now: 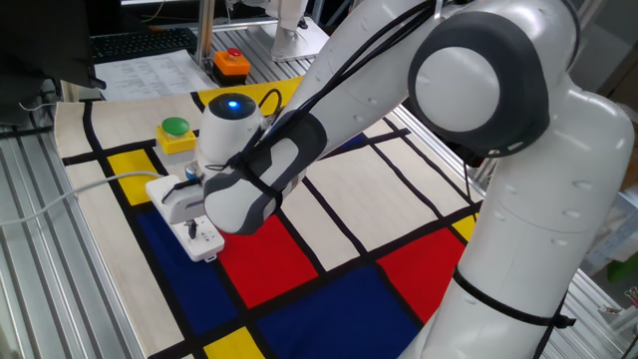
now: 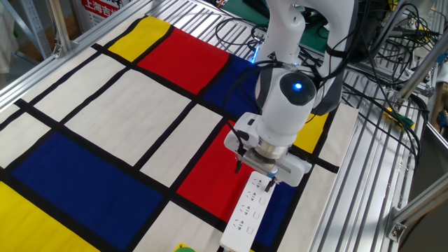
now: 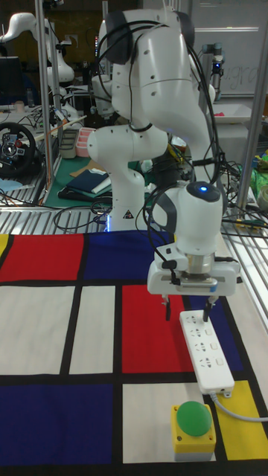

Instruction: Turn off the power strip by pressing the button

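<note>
The white power strip (image 3: pixel 207 351) lies on the blue and red part of the mat, its pale cable leaving the end near the green button. It also shows as power strip (image 2: pixel 247 210) and power strip (image 1: pixel 204 237). My gripper (image 3: pixel 186 308) hangs straight down over the strip's far end, open, with nothing between the two dark fingers. One fingertip (image 3: pixel 207 312) is right at that end of the strip; the other hangs over the red patch beside it. In the other fixed view the gripper (image 2: pixel 256 173) stands the same way. The button itself is clear of the hand.
A green dome button on a yellow base (image 3: pixel 193 429) sits close to the strip's cable end. A red button on an orange base (image 1: pixel 231 61) stands at the mat's far edge. The grey cable (image 1: pixel 60 199) runs off over the metal rails.
</note>
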Controlling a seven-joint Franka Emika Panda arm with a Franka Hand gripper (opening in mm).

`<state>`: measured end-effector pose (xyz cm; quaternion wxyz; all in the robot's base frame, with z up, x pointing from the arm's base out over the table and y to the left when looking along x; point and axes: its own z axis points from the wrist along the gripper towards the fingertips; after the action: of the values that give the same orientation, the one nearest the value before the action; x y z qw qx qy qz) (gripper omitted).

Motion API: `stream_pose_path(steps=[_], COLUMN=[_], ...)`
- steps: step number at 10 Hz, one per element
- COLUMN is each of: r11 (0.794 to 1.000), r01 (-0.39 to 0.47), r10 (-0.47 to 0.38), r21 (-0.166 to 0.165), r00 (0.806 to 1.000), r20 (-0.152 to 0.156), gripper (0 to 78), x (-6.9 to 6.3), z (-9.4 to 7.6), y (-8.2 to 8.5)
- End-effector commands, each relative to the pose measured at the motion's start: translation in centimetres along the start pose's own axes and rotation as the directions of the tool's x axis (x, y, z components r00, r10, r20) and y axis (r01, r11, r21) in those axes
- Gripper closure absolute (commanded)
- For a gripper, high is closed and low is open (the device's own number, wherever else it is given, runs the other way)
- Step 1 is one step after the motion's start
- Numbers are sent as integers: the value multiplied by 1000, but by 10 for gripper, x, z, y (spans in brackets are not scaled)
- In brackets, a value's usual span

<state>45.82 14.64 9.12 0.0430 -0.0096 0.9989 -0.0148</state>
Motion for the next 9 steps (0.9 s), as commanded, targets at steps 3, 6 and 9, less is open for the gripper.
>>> stream_pose_path(steps=[3,6,9], r11=[1000,1000,1000], r01=[8,11,9], r10=[-8,-11,-9], r21=[-7,-9,-7], r00=[1000,999,1000], r20=[-27,-34,-27], gripper=[1,1,1], x=[6,10,7], z=[2,3,2], y=[3,5,4])
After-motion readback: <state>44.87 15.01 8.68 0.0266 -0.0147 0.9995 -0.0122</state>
